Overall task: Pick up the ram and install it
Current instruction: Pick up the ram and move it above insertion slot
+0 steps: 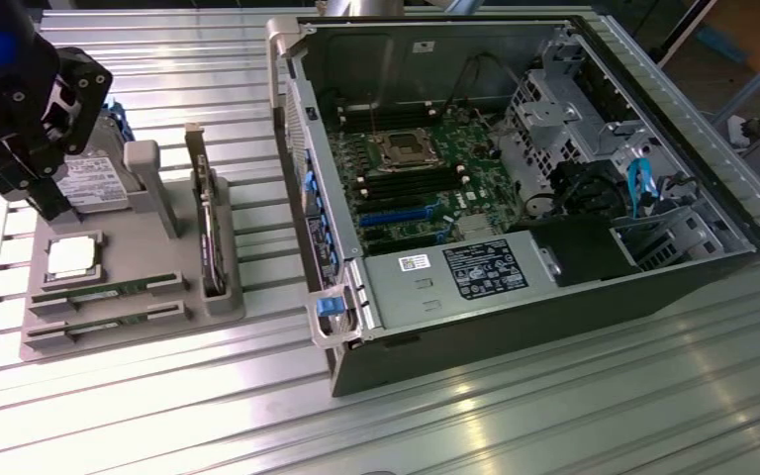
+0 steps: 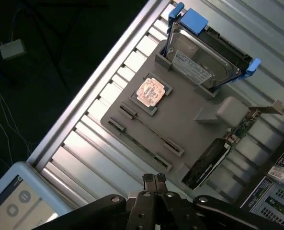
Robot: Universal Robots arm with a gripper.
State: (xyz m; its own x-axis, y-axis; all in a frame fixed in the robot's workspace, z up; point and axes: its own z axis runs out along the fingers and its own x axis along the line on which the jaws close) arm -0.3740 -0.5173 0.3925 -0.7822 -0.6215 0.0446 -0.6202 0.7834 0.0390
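Observation:
Two green ram sticks lie side by side in slots of a grey holder tray point(image 1: 130, 341), one point(image 1: 106, 290) just behind the other point(image 1: 106, 324); the wrist view shows them edge-on as thin lines point(image 2: 149, 129) point(image 2: 138, 143). My black gripper point(image 1: 50, 210) hangs above the tray's back corner at the exterior view's left, over the hard drive and the silver processor chip point(image 1: 74, 255). Its fingertips point(image 2: 150, 179) are pressed together with nothing between them. The open computer case point(image 1: 513, 178) lies on its side to the exterior view's right, its green motherboard point(image 1: 414, 183) exposed with dark memory slots.
On the tray, a hard drive point(image 1: 96, 178) in a blue bracket stands at the back and a dark expansion card point(image 1: 203, 228) stands on edge along the side nearest the case. The slatted metal table point(image 1: 513, 406) carries everything. A tablet point(image 2: 17, 203) sits off the table's edge.

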